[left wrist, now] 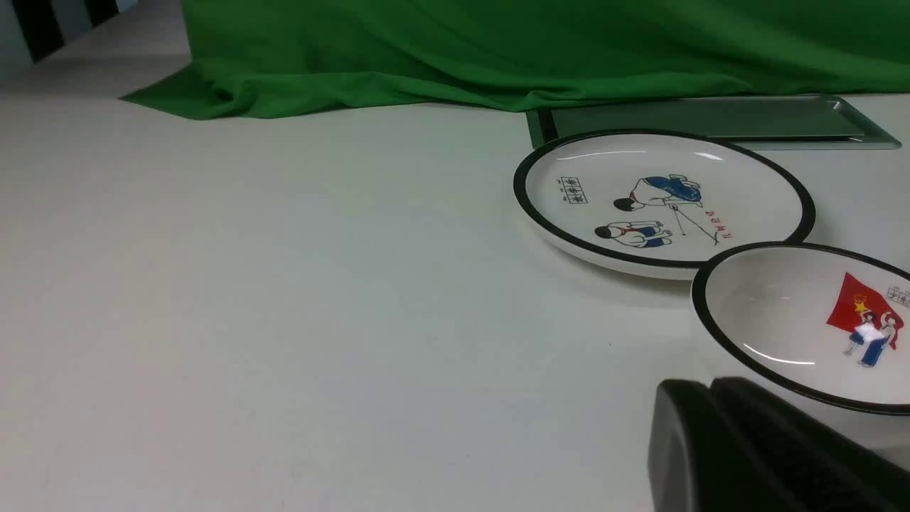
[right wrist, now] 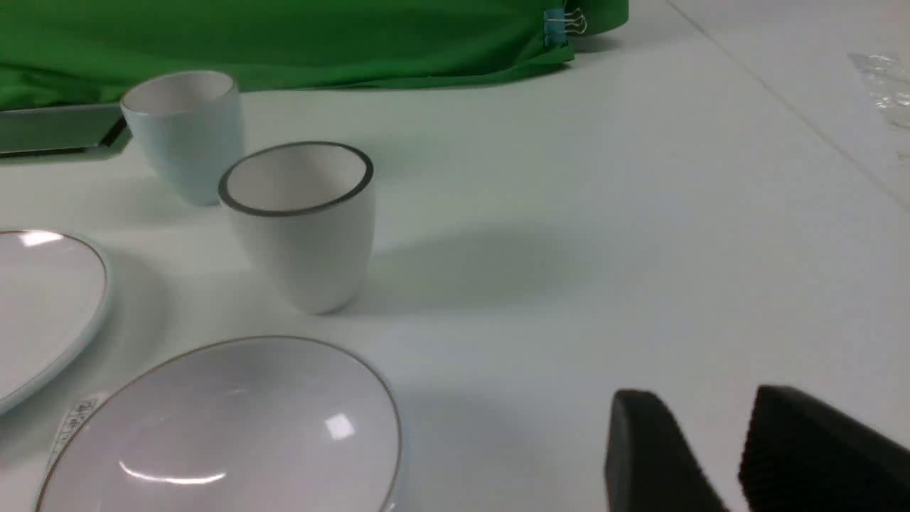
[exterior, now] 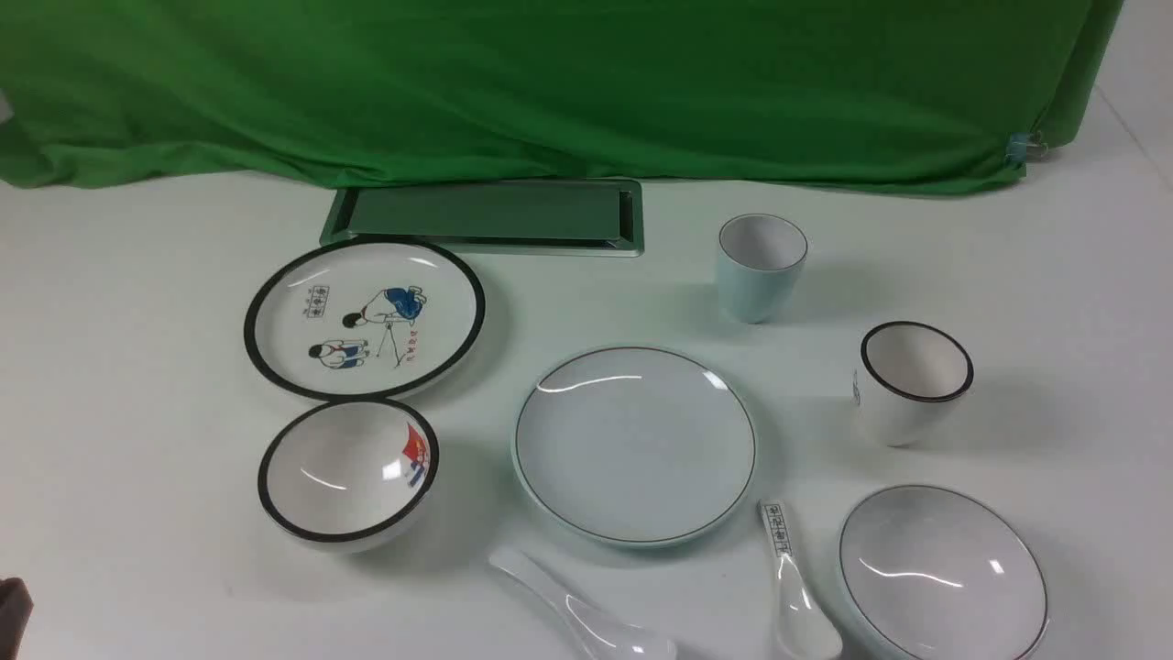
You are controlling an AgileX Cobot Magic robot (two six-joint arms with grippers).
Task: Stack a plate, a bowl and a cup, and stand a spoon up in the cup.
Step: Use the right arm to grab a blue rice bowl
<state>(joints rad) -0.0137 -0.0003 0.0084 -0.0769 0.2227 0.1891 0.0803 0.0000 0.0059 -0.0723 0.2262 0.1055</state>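
Nothing's stacked yet, every piece sits on its own on the bench (exterior: 137, 412). The pale plate (exterior: 632, 445) is the base, so I'll place everything off that. The matching bowl (exterior: 944, 573) is to the plate's right and a bit nearer the robot. The pale blue cup (exterior: 761, 266) stands upright beyond the plate. The plain white spoon (exterior: 586, 614) lies just on the robot's side of it.

Don't mix these up with the other set. The cartoon plate (exterior: 364, 316) and black-rimmed bowl (exterior: 348, 472) are off to the plate's left and the black-rimmed cup (exterior: 912, 380) to its right. The printed spoon (exterior: 797, 587) lies between the plate and the pale bowl.

The right pincer (right wrist: 704, 412) is parted a little with nothing in it, low over the bench to the right of the bowl, well apart from the plate. The left pincer (left wrist: 711, 398) looks pinched closed on nothing, far out to the plate's left.

My guess is bowl-onto-plate comes first, and the right arm is the obvious pick. Widen the fingers and take the bowl's rim on the side away from the plate, one finger inside and one outside. It's glossy, so bite deep. Lift straight up before travelling, since the printed spoon lies right by the rim and could get dragged. Set it down centred and level, or the cup will likely lean later.
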